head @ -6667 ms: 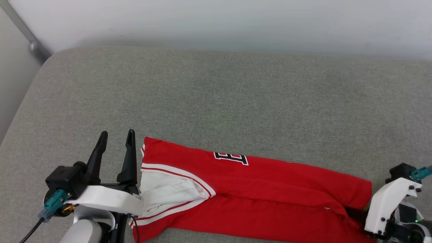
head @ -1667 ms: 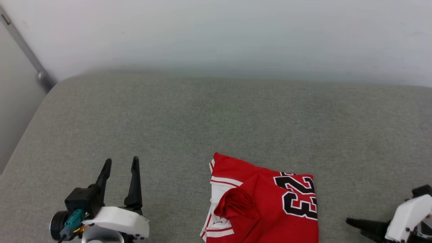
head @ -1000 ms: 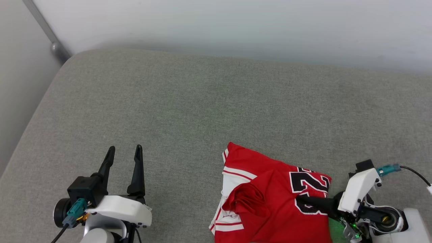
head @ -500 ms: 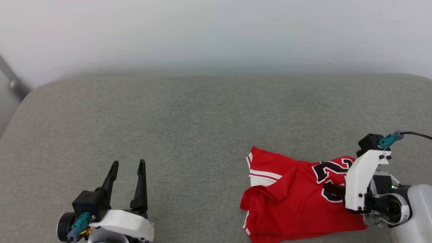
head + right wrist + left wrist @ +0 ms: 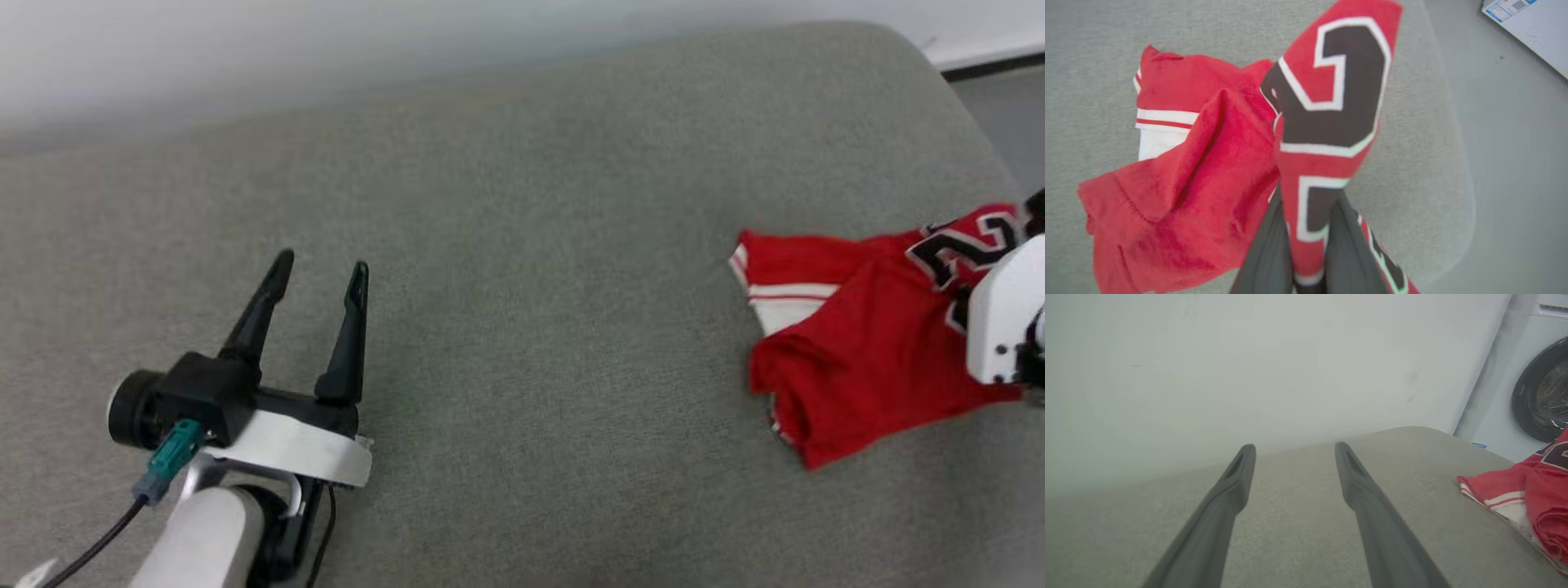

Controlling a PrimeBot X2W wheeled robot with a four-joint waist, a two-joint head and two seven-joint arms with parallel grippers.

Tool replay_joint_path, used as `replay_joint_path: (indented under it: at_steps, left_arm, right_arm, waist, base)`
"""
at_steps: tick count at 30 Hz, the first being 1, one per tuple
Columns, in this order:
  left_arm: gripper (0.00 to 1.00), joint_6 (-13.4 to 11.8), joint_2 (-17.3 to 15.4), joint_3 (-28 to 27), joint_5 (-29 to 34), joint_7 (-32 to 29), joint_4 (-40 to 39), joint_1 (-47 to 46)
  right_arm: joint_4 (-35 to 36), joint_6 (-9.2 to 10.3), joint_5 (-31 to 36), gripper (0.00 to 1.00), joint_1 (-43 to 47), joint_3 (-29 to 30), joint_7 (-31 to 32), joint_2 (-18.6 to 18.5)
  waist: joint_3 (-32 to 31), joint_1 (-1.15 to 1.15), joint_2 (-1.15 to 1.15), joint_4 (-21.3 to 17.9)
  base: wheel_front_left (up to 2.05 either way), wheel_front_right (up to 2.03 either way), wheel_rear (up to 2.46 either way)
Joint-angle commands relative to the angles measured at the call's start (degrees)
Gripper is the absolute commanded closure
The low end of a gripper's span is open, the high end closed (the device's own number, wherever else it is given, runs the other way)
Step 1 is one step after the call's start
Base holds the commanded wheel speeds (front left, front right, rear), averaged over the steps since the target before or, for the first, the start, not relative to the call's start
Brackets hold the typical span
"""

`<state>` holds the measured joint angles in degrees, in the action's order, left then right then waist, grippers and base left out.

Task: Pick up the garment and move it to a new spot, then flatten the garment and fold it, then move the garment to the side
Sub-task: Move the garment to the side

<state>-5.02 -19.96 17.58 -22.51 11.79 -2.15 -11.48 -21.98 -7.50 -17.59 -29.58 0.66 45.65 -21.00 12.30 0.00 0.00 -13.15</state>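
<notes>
Red garment (image 5: 1208, 183) sits pinched in right gripper (image 5: 1306, 228) while left gripper (image 5: 320, 268) hovers spread.

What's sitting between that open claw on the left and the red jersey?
Only bare grey cushion separates the left gripper from the red jersey; the head view shows it.

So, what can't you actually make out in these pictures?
- Right wrist view: the right end effector fingertips, covered by the garment it pinches.
- Head view: its fingers, behind the white housing; the number, partly hidden by that housing.
- Left wrist view: most of the garment and washing machine, cut off right.
</notes>
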Motion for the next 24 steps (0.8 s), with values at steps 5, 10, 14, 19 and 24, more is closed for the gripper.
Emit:
replay_joint_path:
  at_steps: [5, 10, 14, 19, 24]
  left_arm:
    - [0.0, 0.84, -2.37, 0.09, 2.08, -2.38, -4.29, -5.9]
    - [0.0, 1.22, -3.74, 0.02, 3.08, -3.84, -6.69, -9.04]
    - [0.0, 1.07, -4.32, -0.18, 3.24, -4.48, -7.59, -10.1]
    - [0.0, 1.19, -4.7, -0.22, 3.17, -4.48, -7.51, -10.79]
    - [0.0, 1.02, -4.43, -0.11, 2.79, -3.89, -6.6, -10.82]
  right_arm:
    - [-4.16, 0.03, 5.3, 1.0, -6.23, 6.73, -7.07, -3.08]
    - [-8.05, 0.03, 8.62, 1.0, -10.56, 15.16, -13.68, -2.07]
    - [-11.26, 0.03, 10.88, 1.0, -12.84, 19.11, -18.0, -0.56]
    - [-14.98, 0.03, 14.94, 0.92, -14.63, 21.59, -24.48, 0.28]
    - [-17.17, 0.03, 19.34, 0.0, -16.14, 22.6, -31.85, -0.43]
  waist:
    - [14.83, 0.0, 0.0, -2.61]
    - [19.83, 0.0, 0.0, -2.01]
    - [22.25, 0.0, 0.0, -1.46]
    - [23.54, 0.0, 0.0, -0.91]
    - [22.74, 0.0, 0.0, -0.53]
  base:
    - [0.0, 0.0, 0.0]
    - [0.0, 0.0, 0.0]
    - [0.0, 0.0, 0.0]
    - [0.0, 0.0, 0.0]
    - [0.0, 0.0, 0.0]
